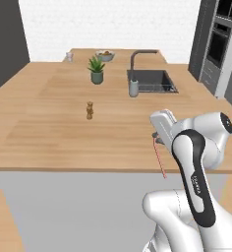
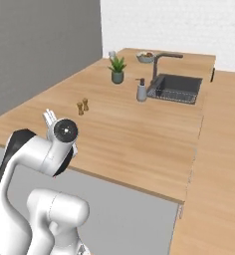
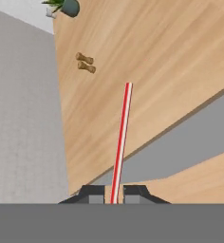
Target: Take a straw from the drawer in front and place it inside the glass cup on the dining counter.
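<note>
Thin red-pink straw [image 3: 121, 142], pinched between the two dark finger tips of the gripper [image 3: 114, 193], hanging past the near edge of the light-wood dining counter [image 1: 49, 133]. Small clear glass cup [image 1: 69, 56] at the far-left corner, beside a white fruit bowl [image 1: 105, 55]. Between them: two brown wooden shakers [image 3: 85, 62], potted green plant [image 1: 96, 69], grey soap dispenser [image 1: 133, 87], dark inset sink [image 1: 152, 80].

Lighting: even, bright, diffuse render; no glare. Shadows: faint, soft. Sharpness: slightly blurred and blocky in all three views; far items indistinct.
</note>
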Motion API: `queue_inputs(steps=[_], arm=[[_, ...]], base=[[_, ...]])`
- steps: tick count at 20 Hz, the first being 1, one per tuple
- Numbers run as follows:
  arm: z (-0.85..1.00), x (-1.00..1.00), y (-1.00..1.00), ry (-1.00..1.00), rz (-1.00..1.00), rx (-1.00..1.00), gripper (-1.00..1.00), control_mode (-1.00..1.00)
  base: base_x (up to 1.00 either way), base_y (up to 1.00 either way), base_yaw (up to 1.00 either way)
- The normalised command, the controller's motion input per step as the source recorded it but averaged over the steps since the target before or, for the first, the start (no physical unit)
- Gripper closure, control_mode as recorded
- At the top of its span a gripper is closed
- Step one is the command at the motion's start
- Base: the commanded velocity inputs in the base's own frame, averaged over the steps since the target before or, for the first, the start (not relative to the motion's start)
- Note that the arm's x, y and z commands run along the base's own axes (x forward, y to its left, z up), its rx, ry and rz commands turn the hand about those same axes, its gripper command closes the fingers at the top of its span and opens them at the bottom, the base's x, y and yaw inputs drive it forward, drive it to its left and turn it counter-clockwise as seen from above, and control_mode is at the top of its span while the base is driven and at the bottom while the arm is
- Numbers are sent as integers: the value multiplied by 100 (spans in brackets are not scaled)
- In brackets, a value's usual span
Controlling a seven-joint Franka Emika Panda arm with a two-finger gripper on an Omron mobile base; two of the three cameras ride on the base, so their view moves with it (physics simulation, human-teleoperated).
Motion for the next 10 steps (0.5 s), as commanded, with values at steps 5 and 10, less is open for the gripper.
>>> queue_inputs(steps=[5,10], arm=[[0,0,0,0,0,0,100,100],[0,0,0,0,0,0,100,100]], base=[[23,100,-4],[27,100,-5]])
